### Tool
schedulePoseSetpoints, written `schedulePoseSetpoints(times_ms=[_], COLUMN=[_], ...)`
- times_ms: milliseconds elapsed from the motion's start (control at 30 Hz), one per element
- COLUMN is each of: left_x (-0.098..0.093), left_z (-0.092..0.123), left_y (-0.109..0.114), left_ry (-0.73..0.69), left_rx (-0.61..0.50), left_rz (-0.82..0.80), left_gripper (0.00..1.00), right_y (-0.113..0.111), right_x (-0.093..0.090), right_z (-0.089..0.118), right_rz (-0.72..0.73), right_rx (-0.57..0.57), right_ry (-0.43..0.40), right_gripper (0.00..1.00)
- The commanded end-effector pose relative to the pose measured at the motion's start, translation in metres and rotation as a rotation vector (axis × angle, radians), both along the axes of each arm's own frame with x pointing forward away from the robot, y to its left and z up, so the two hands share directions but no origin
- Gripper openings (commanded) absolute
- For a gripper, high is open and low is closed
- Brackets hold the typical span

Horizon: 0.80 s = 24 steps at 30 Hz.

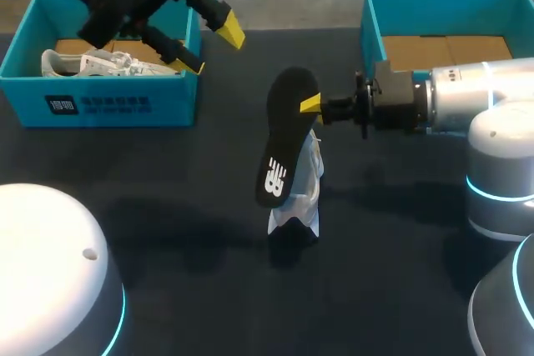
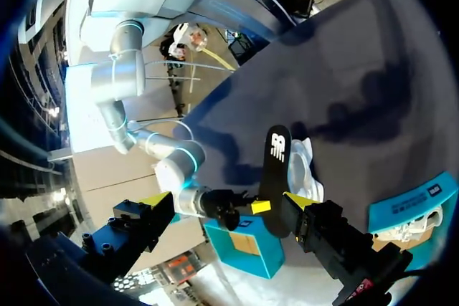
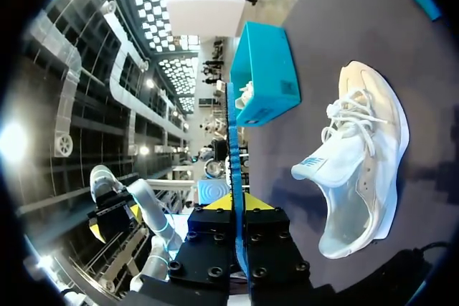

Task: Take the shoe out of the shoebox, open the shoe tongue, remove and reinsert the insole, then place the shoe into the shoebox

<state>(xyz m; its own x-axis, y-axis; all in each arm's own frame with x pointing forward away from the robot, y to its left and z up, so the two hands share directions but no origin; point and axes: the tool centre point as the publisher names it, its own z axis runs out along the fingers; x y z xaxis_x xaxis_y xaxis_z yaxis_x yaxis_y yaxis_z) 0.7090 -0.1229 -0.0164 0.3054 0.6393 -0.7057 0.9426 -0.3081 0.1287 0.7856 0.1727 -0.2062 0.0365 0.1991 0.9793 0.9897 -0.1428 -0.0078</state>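
"Where's the shoe got to?"

"The white sneaker [image 1: 302,193] is out on the dark counter [image 1: 183,198], well clear of both boxes."

"And the insole?"

"The black insole [image 1: 285,135] is out of it. It's held up roughly flat, right over the sneaker with its printed face turned upward. The right claw [image 1: 310,106] is clamped on one long edge of it, coming in from the sneaker's right. From that arm's own camera the insole is just a thin line between the fingers, with the sneaker beyond it."

"What about the other arm?"

"The left claw [image 1: 209,46] hangs well away from the sneaker, back and to its left, with its yellow-tipped fingers spread wide apart. It's above the rim of the left shoebox [image 1: 25,97], a teal one with a second sneaker [image 1: 100,62] lying inside."

"Is there another box?"

"Yes, the right shoebox [image 1: 373,31], also teal. It's back and to the right of the sneaker, showing its cardboard floor."
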Motion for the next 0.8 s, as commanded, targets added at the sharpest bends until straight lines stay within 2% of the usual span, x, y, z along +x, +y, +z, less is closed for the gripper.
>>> schedulePoseSetpoints(times_ms=[33,167,300,500,667,800], left_x=[0.009,0.018,0.027,0.044,0.052,0.062], left_z=[0.003,0.001,0.001,0.006,0.0,-0.002], left_y=[-0.013,-0.016,-0.024,-0.04,-0.053,-0.058], left_ry=[0.009,0.042,0.059,0.035,0.042,0.029], left_rx=[0.088,0.133,0.225,0.366,0.492,0.542], left_rz=[-0.008,-0.004,-0.027,-0.041,-0.059,-0.042], left_gripper=[1.0,1.0,1.0,1.0,1.0,1.0], right_y=[0.002,0.002,0.002,0.002,0.002,0.002], right_x=[0.0,0.0,0.0,0.0,0.0,0.0], right_z=[-0.001,-0.001,-0.001,-0.001,-0.001,-0.001], right_rz=[-0.001,-0.001,-0.001,-0.001,-0.001,-0.001], right_rx=[0.0,0.0,0.0,0.0,0.0,0.0], right_ry=[-0.001,-0.001,-0.001,-0.001,-0.001,-0.001], right_gripper=[0.0,0.0,0.0,0.0,0.0,0.0])
